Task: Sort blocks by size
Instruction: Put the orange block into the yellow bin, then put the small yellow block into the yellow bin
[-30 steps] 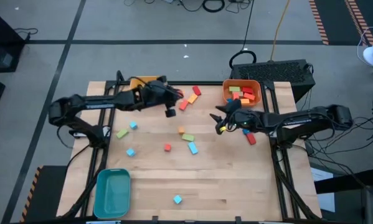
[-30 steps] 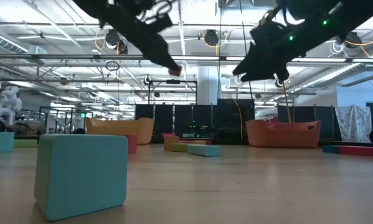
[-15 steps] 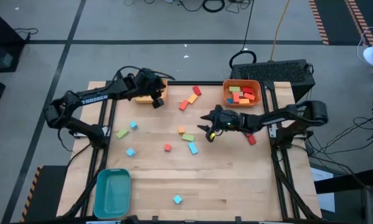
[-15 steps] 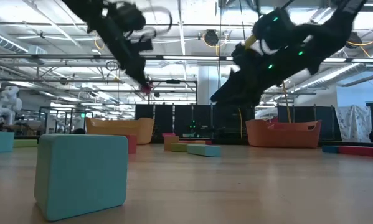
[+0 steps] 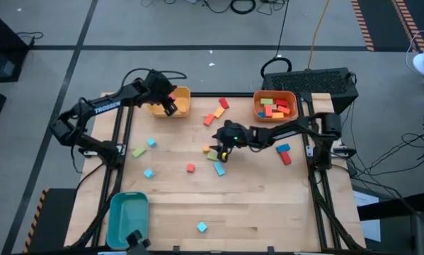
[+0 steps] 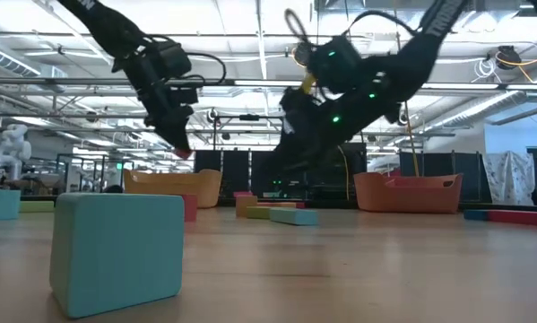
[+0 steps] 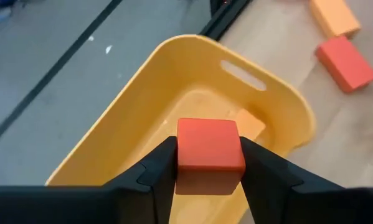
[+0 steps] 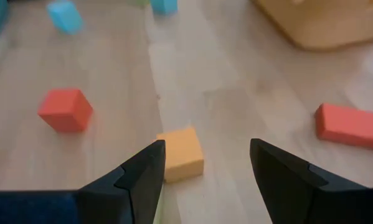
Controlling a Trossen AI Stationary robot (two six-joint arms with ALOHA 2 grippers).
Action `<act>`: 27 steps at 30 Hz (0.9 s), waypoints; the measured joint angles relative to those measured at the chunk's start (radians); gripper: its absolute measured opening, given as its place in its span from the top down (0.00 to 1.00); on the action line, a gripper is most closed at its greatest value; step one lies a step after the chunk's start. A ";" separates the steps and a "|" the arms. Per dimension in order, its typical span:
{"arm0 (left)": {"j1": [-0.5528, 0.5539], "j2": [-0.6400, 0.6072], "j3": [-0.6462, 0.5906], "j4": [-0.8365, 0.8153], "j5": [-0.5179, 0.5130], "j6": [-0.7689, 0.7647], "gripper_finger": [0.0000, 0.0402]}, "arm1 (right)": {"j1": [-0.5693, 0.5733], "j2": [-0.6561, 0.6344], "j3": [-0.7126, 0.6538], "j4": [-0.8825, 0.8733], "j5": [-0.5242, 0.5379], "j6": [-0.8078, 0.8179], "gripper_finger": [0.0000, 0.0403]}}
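L gripper [image 7: 208, 163] hung over the yellow bin [image 7: 174, 93] at the table's back-left, fingers clamped on a small red cube [image 7: 209, 146]. R gripper [image 8: 205, 171] was low over mid-table w/ fingers spread apart, a small orange cube [image 8: 181, 161] on the wood between and just ahead of them. Red cube [image 8: 65, 109] lay off to one side, red bar [image 8: 351, 126] to the other. More blocks sat in the orange bin [image 5: 275, 106].

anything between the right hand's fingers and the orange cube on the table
No. In the right wrist view the open right hand hangs over the orange cube, with only bare wood between.
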 joint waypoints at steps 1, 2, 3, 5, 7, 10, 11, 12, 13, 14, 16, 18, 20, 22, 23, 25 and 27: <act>0.008 0.001 -0.001 -0.001 0.000 -0.013 0.59 | 0.000 0.019 0.025 -0.029 0.000 -0.004 0.45; 0.014 0.003 -0.001 -0.008 0.000 -0.023 0.57 | 0.000 0.039 0.051 -0.056 0.000 -0.006 0.45; 0.019 0.004 -0.001 -0.021 0.000 -0.028 0.54 | 0.000 0.055 0.073 -0.086 0.000 -0.012 0.45; 0.025 0.005 -0.002 -0.039 0.000 -0.031 0.48 | 0.000 0.085 0.111 -0.138 0.000 -0.028 0.45; 0.026 0.005 -0.002 -0.042 0.000 -0.030 0.40 | 0.005 0.110 0.144 -0.148 0.001 -0.032 0.45; 0.025 0.005 -0.002 -0.048 0.000 -0.028 0.31 | 0.012 0.132 0.168 -0.154 0.000 -0.033 0.45; 0.022 0.005 -0.002 -0.047 0.000 -0.020 0.28 | 0.014 0.137 0.172 -0.154 0.000 -0.038 0.45; 0.020 0.005 -0.002 -0.048 0.000 -0.012 0.26 | 0.017 0.136 0.173 -0.155 0.000 -0.042 0.45; 0.018 0.005 -0.002 -0.048 0.000 -0.006 0.25 | 0.018 0.137 0.173 -0.154 0.001 -0.048 0.45; 0.014 0.005 -0.002 -0.046 0.000 -0.004 0.24 | 0.019 0.136 0.173 -0.150 0.002 -0.049 0.45; 0.003 0.005 -0.002 -0.041 0.000 -0.004 0.24 | 0.022 0.128 0.172 -0.153 0.003 -0.049 0.45; -0.009 0.003 -0.002 -0.038 0.001 -0.003 0.23 | 0.024 0.127 0.171 -0.144 0.005 -0.049 0.45; -0.024 -0.006 -0.002 -0.026 0.001 -0.002 0.23 | 0.025 0.118 0.170 -0.148 0.004 -0.049 0.45; -0.039 -0.021 -0.002 -0.016 0.001 0.008 0.23 | 0.026 0.112 0.171 -0.131 0.002 -0.049 0.45; -0.048 -0.033 -0.002 -0.015 0.001 0.017 0.23 | 0.026 0.110 0.171 -0.130 0.001 -0.049 0.45; -0.069 -0.058 -0.002 -0.009 0.001 0.028 0.23 | 0.026 0.105 0.170 -0.142 0.001 -0.048 0.45; -0.091 -0.084 -0.002 -0.011 0.001 0.031 0.23 | 0.030 0.103 0.170 -0.136 -0.008 -0.048 0.45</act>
